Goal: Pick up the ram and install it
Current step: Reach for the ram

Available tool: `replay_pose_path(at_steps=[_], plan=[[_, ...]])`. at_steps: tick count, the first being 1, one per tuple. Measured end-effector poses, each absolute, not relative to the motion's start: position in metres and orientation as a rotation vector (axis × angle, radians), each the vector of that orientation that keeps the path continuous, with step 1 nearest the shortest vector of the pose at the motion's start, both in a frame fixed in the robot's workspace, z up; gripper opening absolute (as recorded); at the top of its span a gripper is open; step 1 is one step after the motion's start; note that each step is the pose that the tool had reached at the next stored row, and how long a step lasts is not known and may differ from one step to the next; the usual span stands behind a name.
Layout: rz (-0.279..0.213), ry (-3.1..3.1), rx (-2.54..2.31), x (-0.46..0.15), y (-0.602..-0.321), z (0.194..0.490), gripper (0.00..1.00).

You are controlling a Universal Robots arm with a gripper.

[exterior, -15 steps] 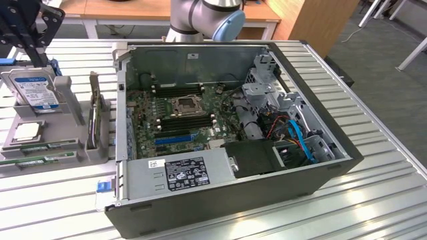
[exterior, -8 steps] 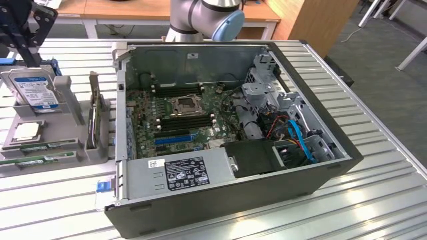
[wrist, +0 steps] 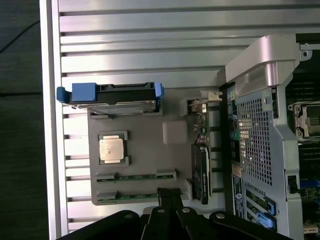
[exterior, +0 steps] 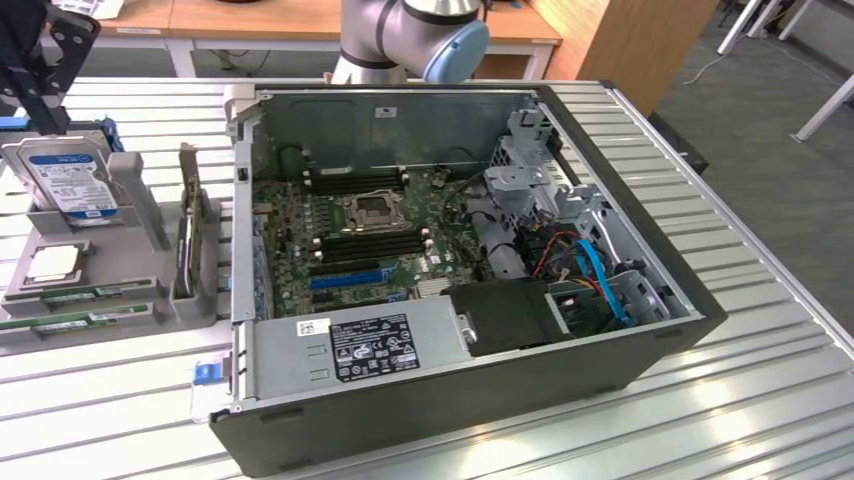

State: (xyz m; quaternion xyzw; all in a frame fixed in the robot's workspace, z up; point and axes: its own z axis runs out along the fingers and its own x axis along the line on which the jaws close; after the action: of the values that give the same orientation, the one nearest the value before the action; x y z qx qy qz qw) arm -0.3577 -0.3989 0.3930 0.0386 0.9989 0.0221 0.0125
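Wrist view: pincer [wrist: 169, 195] shut, empty, hovering over grey holder [wrist: 150, 150]. Ram [wrist: 136, 176] lying in holder slot near pincer tip, ungrasped. Pick-up, install into computer case [exterior: 441, 400] both left.

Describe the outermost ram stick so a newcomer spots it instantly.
Left of the open computer case in the exterior view sits a grey holder. Past its hard drive and square processor, the ram stick is the thin green strip lying flat at the holder's edge, outside its twin.
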Motion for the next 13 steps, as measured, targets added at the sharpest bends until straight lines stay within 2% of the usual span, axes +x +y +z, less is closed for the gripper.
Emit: replay_pose_path(at_steps=[13], plan=[[0.069, 3.114, 0.12, -0.375, -0.399, 0.393, 0.1]])
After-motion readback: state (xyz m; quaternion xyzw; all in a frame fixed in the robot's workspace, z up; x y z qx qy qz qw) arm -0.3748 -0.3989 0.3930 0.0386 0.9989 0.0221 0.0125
